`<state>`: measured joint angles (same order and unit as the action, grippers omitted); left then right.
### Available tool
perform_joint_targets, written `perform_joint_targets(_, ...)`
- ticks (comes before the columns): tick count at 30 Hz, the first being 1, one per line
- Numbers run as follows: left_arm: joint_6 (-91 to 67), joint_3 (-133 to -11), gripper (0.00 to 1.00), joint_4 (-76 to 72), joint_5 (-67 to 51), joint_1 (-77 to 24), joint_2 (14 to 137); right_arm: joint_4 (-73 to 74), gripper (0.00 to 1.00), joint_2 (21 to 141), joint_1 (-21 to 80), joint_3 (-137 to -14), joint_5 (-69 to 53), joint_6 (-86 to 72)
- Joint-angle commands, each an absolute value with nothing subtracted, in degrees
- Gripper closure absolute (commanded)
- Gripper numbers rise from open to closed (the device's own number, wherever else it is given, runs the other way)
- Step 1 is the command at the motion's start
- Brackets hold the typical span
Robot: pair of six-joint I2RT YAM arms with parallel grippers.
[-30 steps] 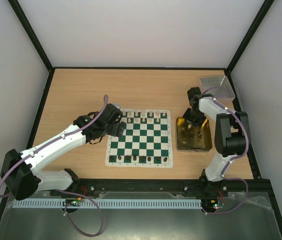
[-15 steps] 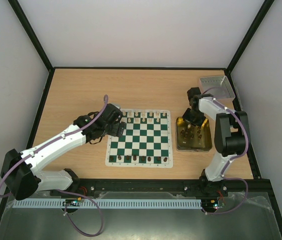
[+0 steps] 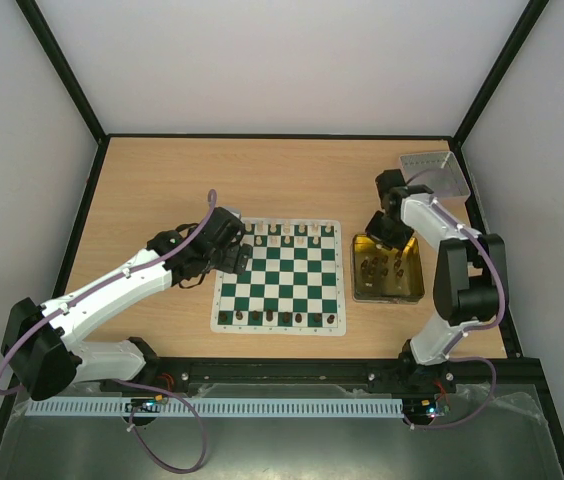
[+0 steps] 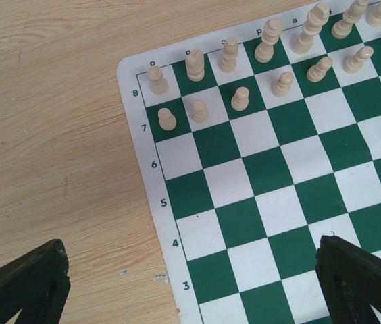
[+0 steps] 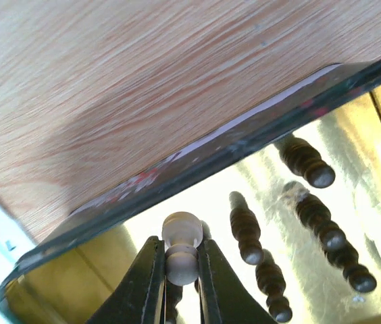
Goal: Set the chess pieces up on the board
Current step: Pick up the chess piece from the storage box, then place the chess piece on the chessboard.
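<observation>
Wood table [image 3: 162, 190], yellow tray [image 3: 388, 298]: R claw [image 5: 179, 248] clamps pale pawn [image 5: 181, 231] btwn tips; L claw [image 4: 190, 270] spread wide over board [image 4: 271, 175].

Rank numbers 8 to 3 run down the white border of the board [image 4: 275, 209]. Letters along its far edge are too indistinct to read.

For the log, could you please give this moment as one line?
left hand: open at board | right hand: shut on pale pawn at tray
</observation>
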<state>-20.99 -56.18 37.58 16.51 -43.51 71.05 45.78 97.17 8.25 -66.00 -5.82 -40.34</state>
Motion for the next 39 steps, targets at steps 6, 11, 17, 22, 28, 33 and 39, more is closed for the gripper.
perform_joint_targets(6, -20.9, -56.0, 0.01, 37.5, 16.3, -44.0, 70.6, 53.7, 0.90, 94.8, 17.2, -73.8, -4.7, -40.1)
perform_joint_targets(11, -21.0, -55.9, 0.01, 37.6, 16.3, -44.0, 70.6, 54.6, 0.90, 98.6, 21.4, -77.8, -7.7, -39.6)
perform_joint_targets(17, -21.0, -56.0, 0.01, 37.6, 16.8, -44.0, 70.4, 53.9, 0.90, 103.9, 23.2, -80.5, -10.6, -38.5)
perform_joint_targets(22, -20.9, -55.9, 0.01, 37.4, 17.0, -44.0, 70.1, 53.2, 0.90, 107.4, 23.2, -81.7, -11.1, -37.7)
perform_joint_targets(28, -20.9, -55.8, 0.01, 37.3, 17.2, -44.0, 70.1, 52.7, 0.90, 110.5, 23.2, -83.8, -11.8, -37.5)
perform_joint_targets(33, -20.9, -55.9, 0.01, 37.3, 17.3, -44.0, 70.2, 52.5, 0.90, 113.0, 23.2, -85.8, -11.8, -37.5)
perform_joint_targets(39, -20.9, -55.8, 0.01, 37.3, 17.3, -44.0, 70.0, 52.2, 0.89, 114.6, 23.2, -86.2, -12.0, -37.2)
